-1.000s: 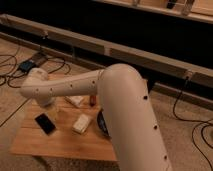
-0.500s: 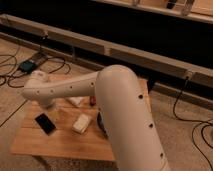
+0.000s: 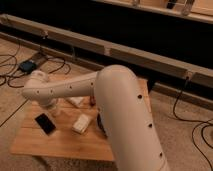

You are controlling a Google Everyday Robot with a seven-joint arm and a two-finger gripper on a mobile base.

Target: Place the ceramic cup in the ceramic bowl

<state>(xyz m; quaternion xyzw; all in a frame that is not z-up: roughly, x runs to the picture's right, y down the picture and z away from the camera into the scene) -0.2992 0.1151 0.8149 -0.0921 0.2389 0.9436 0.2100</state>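
Observation:
My white arm reaches from the right across the wooden table (image 3: 60, 142) to its left side. The wrist bends down there, and the gripper (image 3: 54, 109) hangs just behind the flat black phone (image 3: 45, 123). A pale shape at the gripper may be the ceramic cup, but I cannot make it out apart from the arm. Only a dark edge of the black ceramic bowl (image 3: 101, 126) shows, at the table's middle; my arm hides the rest of it. The small red-brown bottle (image 3: 92, 101) stands behind the bowl, partly hidden by the arm.
A white packet (image 3: 81, 123) lies between the phone and the bowl. Another pale flat item (image 3: 76, 101) lies farther back. Cables and a dark box (image 3: 27, 65) lie on the floor at the left. A dark low wall runs behind the table.

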